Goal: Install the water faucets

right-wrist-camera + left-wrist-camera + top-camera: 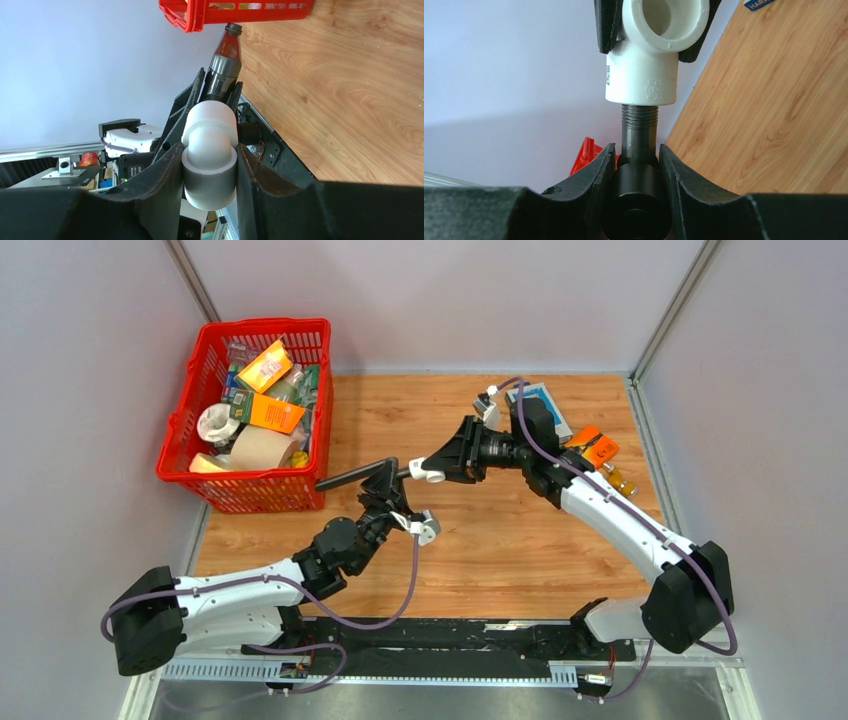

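My left gripper [392, 490] is shut on the dark metal faucet [355, 477] and holds it above the table, its long rod pointing left toward the basket. In the left wrist view the faucet [639, 165] sits between my fingers, and its threaded end enters the white elbow fitting [644, 75]. My right gripper [432, 468] is shut on that white elbow fitting [425, 472]. In the right wrist view the elbow [209, 160] is clamped between my fingers, with the faucet [222, 75] beyond it.
A red basket [205, 480] full of packets and tape rolls stands at the back left, close to the rod's tip. A blue packet [548, 405], an orange item [597, 448] and a small amber bottle [620, 480] lie at the back right.
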{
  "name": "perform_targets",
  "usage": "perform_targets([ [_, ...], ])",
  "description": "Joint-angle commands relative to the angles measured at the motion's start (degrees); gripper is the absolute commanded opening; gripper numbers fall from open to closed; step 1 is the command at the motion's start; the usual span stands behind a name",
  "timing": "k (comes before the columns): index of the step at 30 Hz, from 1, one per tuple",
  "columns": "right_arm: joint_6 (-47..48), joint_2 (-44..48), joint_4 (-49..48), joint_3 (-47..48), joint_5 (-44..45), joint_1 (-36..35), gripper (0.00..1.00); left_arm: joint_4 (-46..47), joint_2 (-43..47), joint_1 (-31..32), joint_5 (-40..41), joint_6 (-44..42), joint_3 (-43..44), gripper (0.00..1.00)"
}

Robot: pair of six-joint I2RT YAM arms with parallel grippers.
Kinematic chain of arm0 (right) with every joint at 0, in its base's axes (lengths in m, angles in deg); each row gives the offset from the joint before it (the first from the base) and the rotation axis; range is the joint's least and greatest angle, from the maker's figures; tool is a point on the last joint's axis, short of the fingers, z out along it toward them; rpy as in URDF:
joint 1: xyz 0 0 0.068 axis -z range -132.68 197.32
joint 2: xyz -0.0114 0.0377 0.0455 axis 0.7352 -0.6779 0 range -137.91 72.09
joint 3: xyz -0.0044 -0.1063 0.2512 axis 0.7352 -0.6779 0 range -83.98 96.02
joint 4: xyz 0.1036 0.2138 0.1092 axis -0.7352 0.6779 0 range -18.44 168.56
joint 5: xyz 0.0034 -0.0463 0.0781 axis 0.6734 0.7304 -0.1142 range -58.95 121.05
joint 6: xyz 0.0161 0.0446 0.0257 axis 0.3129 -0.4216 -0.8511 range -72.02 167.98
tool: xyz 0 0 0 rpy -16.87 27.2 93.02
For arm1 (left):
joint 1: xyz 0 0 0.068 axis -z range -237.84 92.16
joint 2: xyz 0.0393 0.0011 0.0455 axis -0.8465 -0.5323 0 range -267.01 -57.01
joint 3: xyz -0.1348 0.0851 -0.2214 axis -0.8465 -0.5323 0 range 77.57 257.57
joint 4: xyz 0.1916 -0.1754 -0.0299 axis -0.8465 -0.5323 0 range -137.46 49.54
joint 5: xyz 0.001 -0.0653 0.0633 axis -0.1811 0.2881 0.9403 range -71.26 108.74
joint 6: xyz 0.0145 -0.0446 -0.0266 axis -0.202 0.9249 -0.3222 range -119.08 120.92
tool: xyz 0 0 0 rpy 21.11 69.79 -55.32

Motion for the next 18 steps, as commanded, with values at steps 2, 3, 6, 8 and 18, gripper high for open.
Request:
perform_targets([
  [2, 2.0, 1.8, -3.5, 2.9, 3.0, 0.2, 0.49, 8.8, 2.4, 4.1, -13.2, 3.6, 2.6, 0.00],
  [3, 2.2, 1.9, -3.5, 3.1, 2.8, 0.7, 0.51, 8.2, 2.5, 4.1, -13.0, 3.8, 2.5, 0.00],
  [6, 2.9, 2.1, -3.5, 3.3, 2.3, 1.7, 0.60, 7.1, 2.8, 4.1, -12.8, 5.2, 2.3, 0.00],
  [8, 3.1, 2.2, -3.6, 3.2, 1.7, 2.1, 0.65, 5.6, 3.2, 4.1, -12.7, 6.1, 2.3, 0.00],
  [18, 24.2, 6.2, -3.3, 5.5, 0.8, 6.8, 1.00, -19.1, 4.6, -2.6, -21.4, 25.2, 10.0, 0.00],
])
